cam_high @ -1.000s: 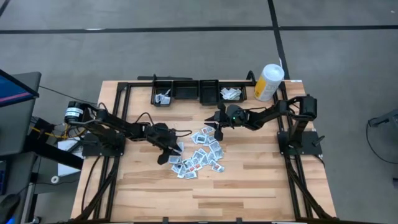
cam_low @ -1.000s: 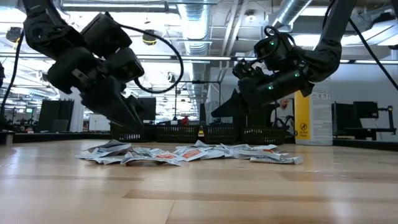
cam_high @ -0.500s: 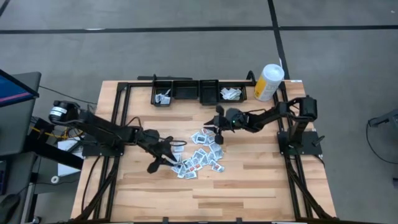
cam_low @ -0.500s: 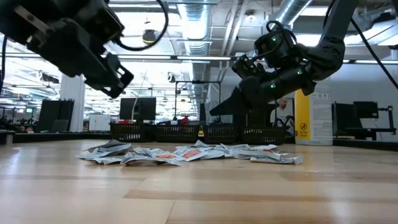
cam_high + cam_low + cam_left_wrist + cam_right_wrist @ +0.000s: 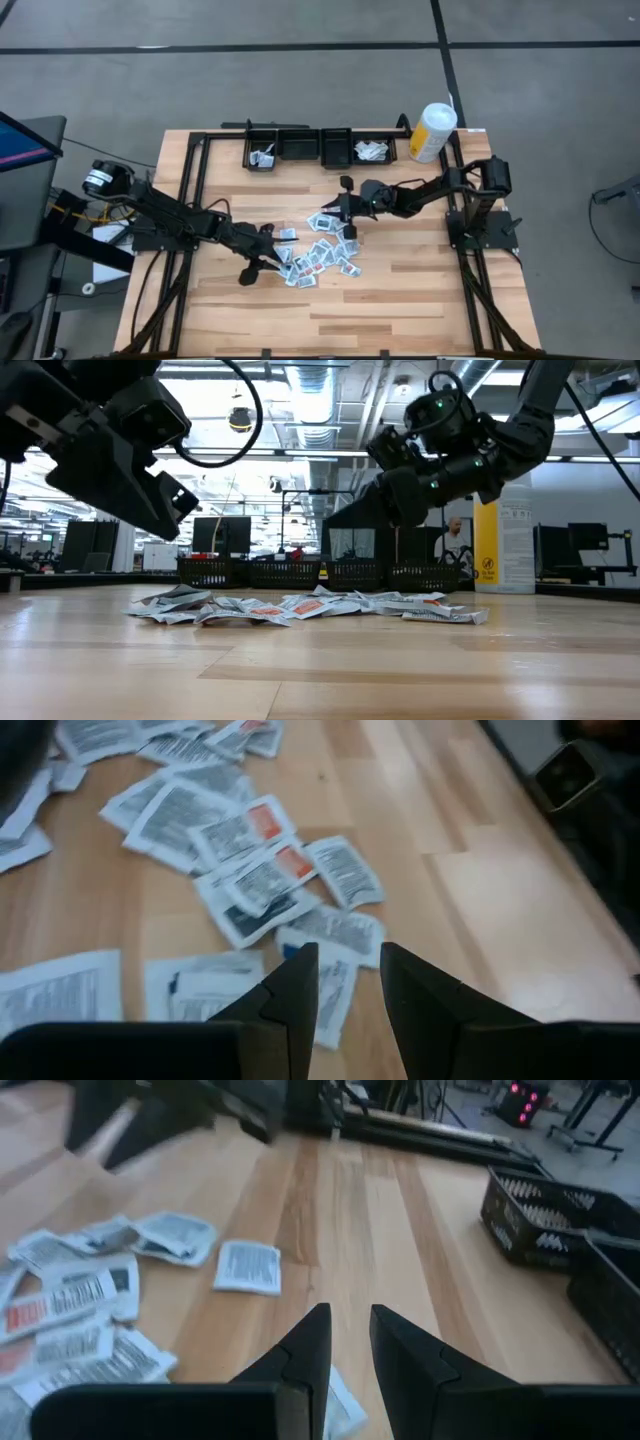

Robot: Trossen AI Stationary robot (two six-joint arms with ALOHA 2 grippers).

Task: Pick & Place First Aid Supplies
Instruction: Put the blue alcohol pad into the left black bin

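The first aid supplies [image 5: 322, 250] are small white printed packets, some with red marks, lying flat in a loose pile mid-table [image 5: 300, 606]. My left gripper [image 5: 348, 975] hovers just off the pile's left near side [image 5: 268, 256], pointing slantwise down at it. It is open by a narrow gap with nothing between the fingers. My right gripper [image 5: 347, 1330] hangs above the pile's far edge [image 5: 338, 208], also open by a narrow gap and holding nothing. A single packet [image 5: 248, 1267] lies apart ahead of it.
Black bins [image 5: 300, 148] stand in a row at the far edge; the left one [image 5: 263, 157] and the right one [image 5: 372, 150] hold packets. A tall white-and-yellow canister [image 5: 432, 132] stands at the far right. Bare wood lies toward the near edge [image 5: 330, 320].
My left gripper has lifted off the pile's left edge and drawn back toward the table's left near side. My right gripper has moved toward the near edge, over the pile's far side, and rolled a little. The packets have not moved.
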